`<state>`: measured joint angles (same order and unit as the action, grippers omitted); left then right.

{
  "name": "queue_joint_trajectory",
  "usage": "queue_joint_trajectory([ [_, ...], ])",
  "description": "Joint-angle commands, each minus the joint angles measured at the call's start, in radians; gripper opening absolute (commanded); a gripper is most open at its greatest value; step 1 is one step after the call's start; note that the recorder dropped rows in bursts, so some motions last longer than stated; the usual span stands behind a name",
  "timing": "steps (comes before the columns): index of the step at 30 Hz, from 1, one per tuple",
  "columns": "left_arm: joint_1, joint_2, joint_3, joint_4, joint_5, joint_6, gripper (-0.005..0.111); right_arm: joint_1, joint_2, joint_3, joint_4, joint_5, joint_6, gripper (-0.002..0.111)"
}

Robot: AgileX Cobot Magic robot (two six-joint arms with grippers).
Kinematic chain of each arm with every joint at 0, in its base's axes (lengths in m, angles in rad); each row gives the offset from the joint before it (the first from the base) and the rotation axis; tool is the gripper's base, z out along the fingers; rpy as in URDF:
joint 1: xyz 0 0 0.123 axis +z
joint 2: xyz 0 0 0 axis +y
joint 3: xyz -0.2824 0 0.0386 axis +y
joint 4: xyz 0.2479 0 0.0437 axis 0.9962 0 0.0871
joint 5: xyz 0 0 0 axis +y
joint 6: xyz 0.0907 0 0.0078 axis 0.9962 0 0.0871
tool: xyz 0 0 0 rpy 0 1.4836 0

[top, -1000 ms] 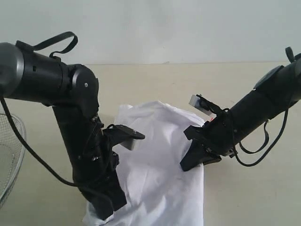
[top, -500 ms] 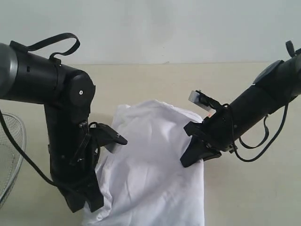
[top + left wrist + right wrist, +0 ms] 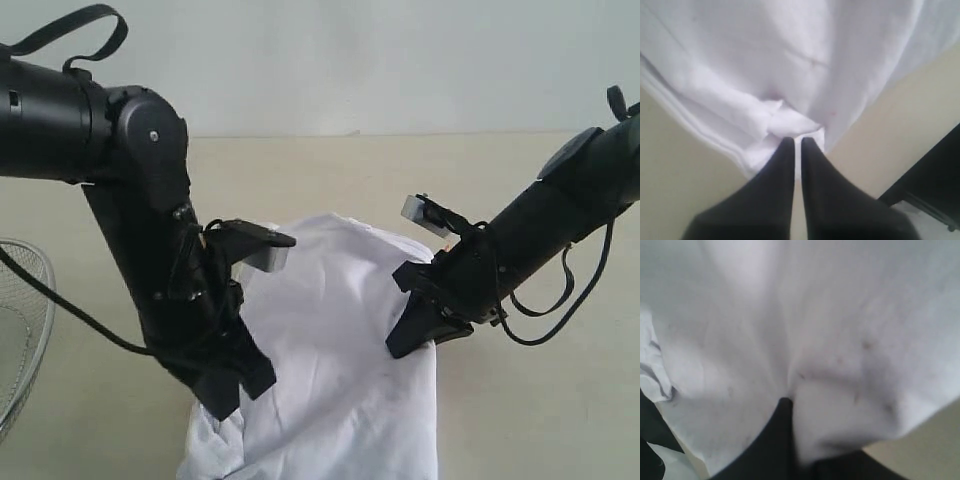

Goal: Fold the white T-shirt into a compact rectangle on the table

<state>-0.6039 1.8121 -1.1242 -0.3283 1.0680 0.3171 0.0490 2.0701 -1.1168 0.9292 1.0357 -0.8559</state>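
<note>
The white T-shirt [image 3: 340, 350] is draped on the counter [image 3: 500, 180], its long axis running away from the exterior camera. It is gripped between both arms: the left pincer [image 3: 794, 142] is closed on one side edge, the right pincer [image 3: 402, 343] on the opposite one.

Left fingers [image 3: 781, 172] and right fingers [image 3: 779, 440] pinched together, both angled downward

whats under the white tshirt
The table shows on both sides of the white T-shirt. Anything lying beneath the cloth itself is covered and cannot be seen.
</note>
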Motion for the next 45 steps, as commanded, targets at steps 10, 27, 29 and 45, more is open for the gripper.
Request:
queue_joint_trajectory([
  [10,0.001,0.106,-0.030,-0.162,-0.118,-0.011,0.004,0.001,-0.016,-0.002,-0.011,0.007,-0.003,0.000],
  [27,0.001,0.145,-0.030,0.192,-0.137,-0.224,0.004,0.001,-0.016,-0.002,-0.011,0.010,0.001,0.000],
  [29,0.001,0.145,-0.030,0.207,-0.121,-0.233,0.004,0.001,-0.016,-0.002,-0.011,0.010,0.001,0.000],
  [45,0.003,-0.001,-0.030,0.313,-0.019,-0.262,0.004,0.001,-0.016,-0.002,-0.021,0.010,0.001,0.000],
])
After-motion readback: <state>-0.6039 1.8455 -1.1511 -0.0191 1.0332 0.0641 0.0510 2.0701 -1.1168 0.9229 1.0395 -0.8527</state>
